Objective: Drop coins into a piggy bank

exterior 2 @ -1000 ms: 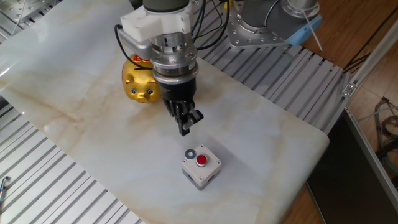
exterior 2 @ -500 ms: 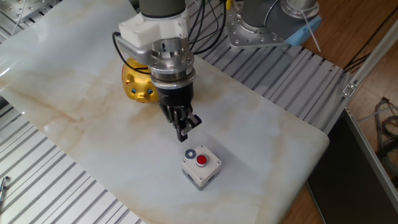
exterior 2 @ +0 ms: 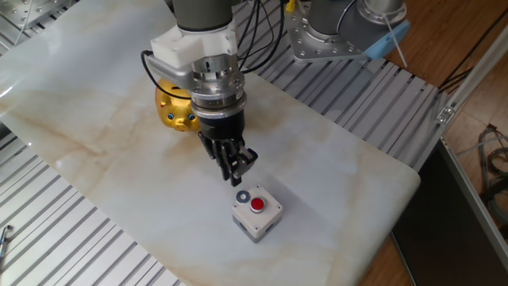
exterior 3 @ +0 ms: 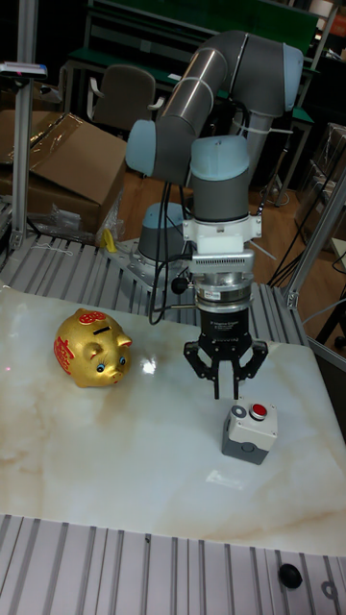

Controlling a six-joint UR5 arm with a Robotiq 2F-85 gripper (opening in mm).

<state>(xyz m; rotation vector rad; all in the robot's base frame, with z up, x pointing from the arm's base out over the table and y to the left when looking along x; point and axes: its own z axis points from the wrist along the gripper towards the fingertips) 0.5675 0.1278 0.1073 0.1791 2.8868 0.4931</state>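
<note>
The gold piggy bank (exterior 2: 173,109) stands at the back left of the marble table, partly hidden by my arm in the fixed view and fully in sight in the tall fixed view (exterior 3: 91,348). A dark blue-grey coin (exterior 2: 243,196) lies on top of the grey box, beside its red button; the tall fixed view shows this coin (exterior 3: 237,411) as well. My gripper (exterior 2: 239,173) hangs just above and behind the coin, pointing down, fingers apart with nothing seen between them. In the tall fixed view the gripper (exterior 3: 229,388) is right over the box's left top edge.
The grey box (exterior 2: 256,216) with the red button (exterior 2: 257,205) sits near the table's front right. Ribbed metal rails (exterior 2: 71,238) border the marble slab (exterior 2: 95,159). My arm's base (exterior 2: 333,32) stands behind the table.
My arm has shifted slightly left, covering more of the piggy bank, and the fingertips have come a little lower toward the coin. The coin and box have not moved.
</note>
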